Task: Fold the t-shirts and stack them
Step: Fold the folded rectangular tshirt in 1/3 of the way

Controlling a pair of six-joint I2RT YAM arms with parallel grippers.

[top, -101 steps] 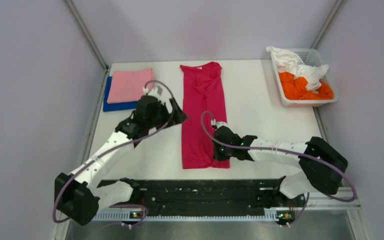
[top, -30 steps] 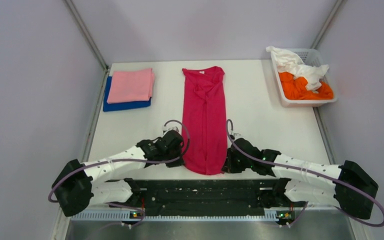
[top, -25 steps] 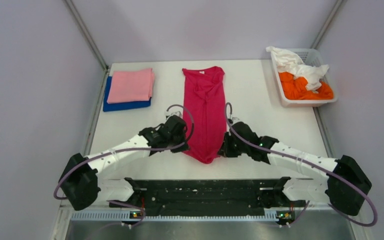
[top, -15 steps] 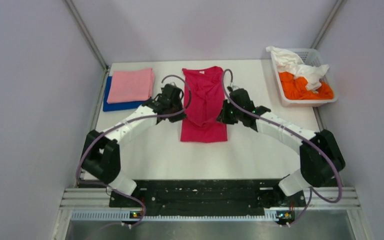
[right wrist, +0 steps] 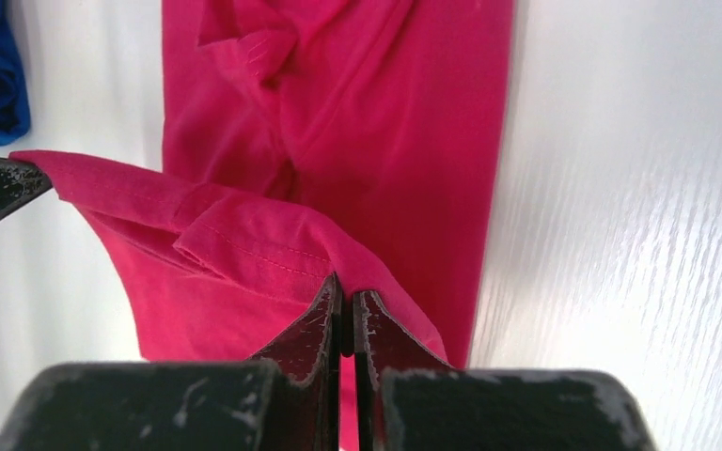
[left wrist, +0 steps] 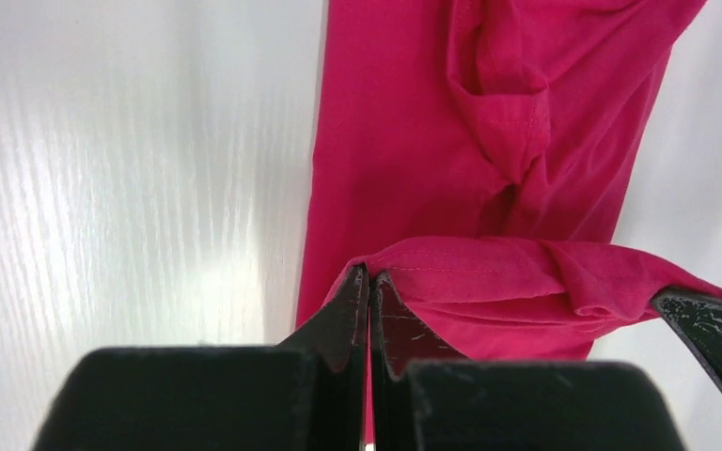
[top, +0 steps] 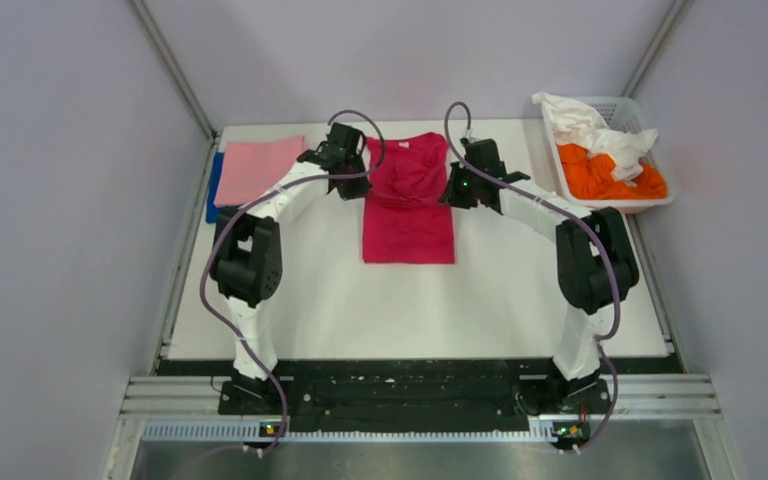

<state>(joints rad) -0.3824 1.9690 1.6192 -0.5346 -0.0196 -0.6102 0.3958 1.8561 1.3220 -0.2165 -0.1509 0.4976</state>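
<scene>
my left gripper (left wrist: 368, 279) clamped tight on one hem corner of the magenta-red t-shirt (top: 408, 225), right gripper (right wrist: 346, 291) pinched shut on the other, hem doubled back over its far half, far-middle of the table (top: 340, 300), pink t-shirt (top: 260, 170) stacked on blue t-shirt (top: 212, 192) far-left

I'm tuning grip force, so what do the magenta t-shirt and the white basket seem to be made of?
The magenta t-shirt looks like soft, matte knit cloth, possibly cotton jersey: it drapes, wrinkles and shows a stitched hem in the wrist views. The basket looks like rigid, smooth white plastic, judging by the moulded slots in its wall.
</scene>
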